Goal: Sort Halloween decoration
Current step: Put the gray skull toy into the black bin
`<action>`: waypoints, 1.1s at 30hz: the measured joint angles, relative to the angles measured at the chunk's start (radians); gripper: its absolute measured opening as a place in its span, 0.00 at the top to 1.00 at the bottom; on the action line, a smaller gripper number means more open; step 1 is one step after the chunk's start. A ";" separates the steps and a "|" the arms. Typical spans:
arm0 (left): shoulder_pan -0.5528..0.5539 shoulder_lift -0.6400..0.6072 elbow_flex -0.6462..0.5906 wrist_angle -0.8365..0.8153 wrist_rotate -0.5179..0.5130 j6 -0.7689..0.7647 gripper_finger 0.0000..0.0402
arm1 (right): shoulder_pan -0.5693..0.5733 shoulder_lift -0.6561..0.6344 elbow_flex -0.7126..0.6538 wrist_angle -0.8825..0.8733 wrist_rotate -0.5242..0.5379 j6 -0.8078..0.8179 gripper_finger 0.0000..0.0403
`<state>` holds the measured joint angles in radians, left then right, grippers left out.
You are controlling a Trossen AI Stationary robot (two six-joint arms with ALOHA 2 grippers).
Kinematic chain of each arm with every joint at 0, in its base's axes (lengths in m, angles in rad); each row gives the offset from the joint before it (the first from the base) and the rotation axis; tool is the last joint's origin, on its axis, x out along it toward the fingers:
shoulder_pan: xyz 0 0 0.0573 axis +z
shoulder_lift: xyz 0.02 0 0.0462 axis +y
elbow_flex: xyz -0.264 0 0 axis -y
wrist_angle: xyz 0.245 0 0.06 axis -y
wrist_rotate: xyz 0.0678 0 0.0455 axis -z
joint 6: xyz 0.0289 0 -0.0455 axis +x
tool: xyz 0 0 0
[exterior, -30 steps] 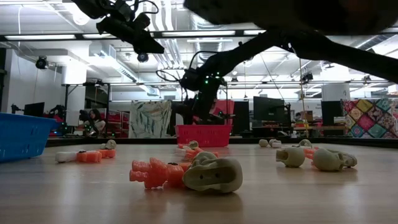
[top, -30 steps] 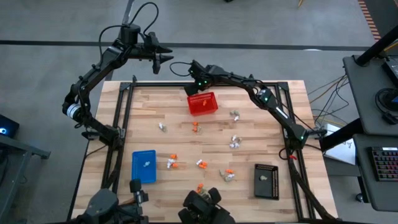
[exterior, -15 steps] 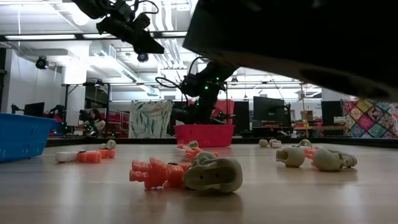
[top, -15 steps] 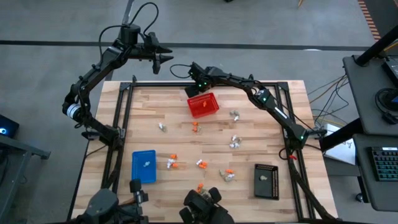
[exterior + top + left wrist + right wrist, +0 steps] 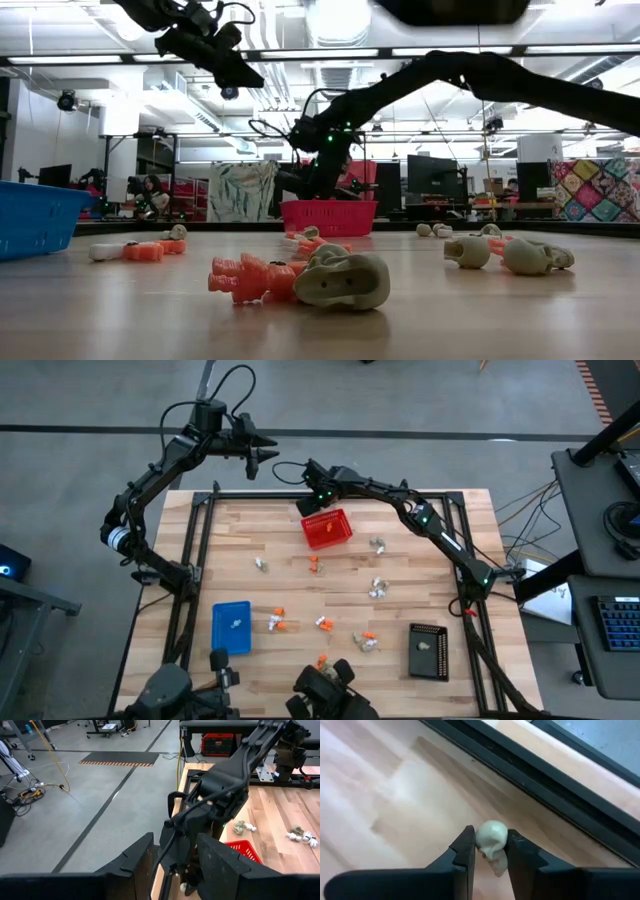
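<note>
Right gripper (image 5: 489,851): at the far edge of the light wooden plank surface (image 5: 290,585), just behind the red mesh basket (image 5: 326,527); fingers clamped on a small pale grey-beige skull trinket (image 5: 491,840).
Left gripper (image 5: 268,455): raised beyond the far left corner of the surface, off the wood; fingers apart, nothing between them.
Halloween decoration: tiny orange, white and beige trinkets (image 5: 322,624) scattered across the middle and near part of the surface.
Blue rectangular tray (image 5: 231,628): near left, one pale piece inside.
Black rectangular tray (image 5: 428,650): near right, one pale piece inside.
Low view foreground: orange figure (image 5: 250,280) touching a beige skull (image 5: 343,280).
</note>
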<state>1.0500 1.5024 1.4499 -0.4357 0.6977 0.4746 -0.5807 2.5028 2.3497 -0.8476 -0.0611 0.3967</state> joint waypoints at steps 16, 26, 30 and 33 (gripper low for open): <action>-0.010 0.000 -0.005 -0.016 0.260 -0.115 0.67 | 0.077 -0.350 0.001 -0.506 0.010 -0.153 0.82; -0.116 0.000 -0.007 -0.057 0.262 -0.118 0.67 | 0.337 -0.626 -0.167 -0.658 0.018 -0.060 0.82; -0.179 0.000 -0.007 -0.079 0.235 -0.118 0.67 | 0.485 -0.768 -0.368 -0.650 0.071 0.074 0.82; -0.244 0.000 -0.007 -0.094 0.177 -0.118 0.67 | 0.590 -0.877 -0.552 -0.608 0.087 0.210 0.82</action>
<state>0.8059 1.5024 1.4425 -0.5301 0.8747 0.3562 0.0090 1.6254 1.7975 -1.4554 0.0262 0.6066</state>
